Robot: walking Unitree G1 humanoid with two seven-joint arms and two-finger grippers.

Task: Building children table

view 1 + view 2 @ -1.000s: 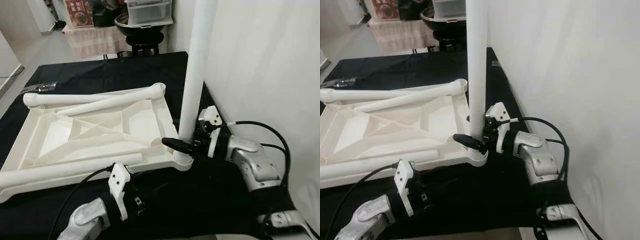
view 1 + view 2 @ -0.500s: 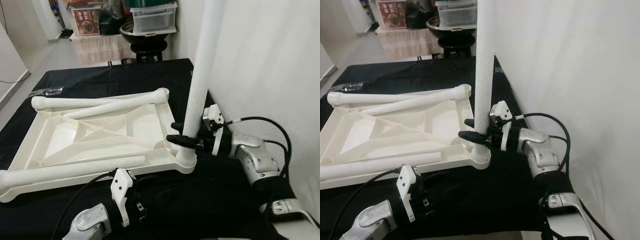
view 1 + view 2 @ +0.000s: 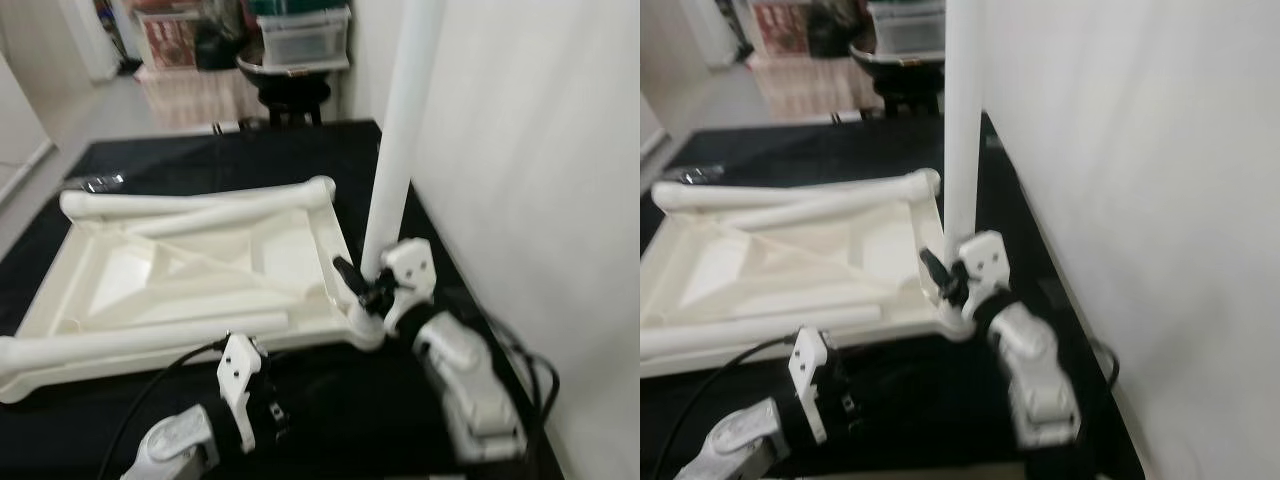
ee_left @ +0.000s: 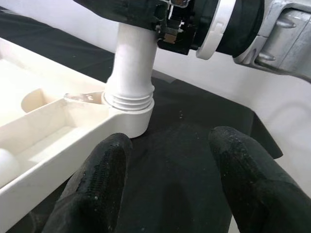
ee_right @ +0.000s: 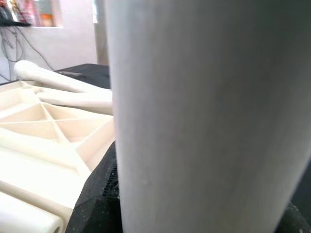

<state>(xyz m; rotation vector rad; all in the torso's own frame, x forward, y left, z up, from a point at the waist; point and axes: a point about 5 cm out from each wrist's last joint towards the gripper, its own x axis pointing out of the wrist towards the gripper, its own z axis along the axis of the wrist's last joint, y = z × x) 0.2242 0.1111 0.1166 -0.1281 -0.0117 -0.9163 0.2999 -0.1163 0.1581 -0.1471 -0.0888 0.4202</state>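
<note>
One upright leg (image 3: pixel 398 150) clamped by right gripper (image 3: pixel 362 290), now reaching from 5 o'clock rather than 3. Left gripper (image 4: pixel 170 189) spread wide, holding nothing, near tabletop (image 3: pixel 200 270) corner socket (image 4: pixel 127 104).

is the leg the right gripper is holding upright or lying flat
Upright. The white leg rises from the corner socket of the upside-down tabletop, with the right gripper clamped near its base.

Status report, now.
Right gripper clamped on upright leg, seated in tabletop corner socket. Left gripper open, hovering near that socket. Nothing in the way.
</note>
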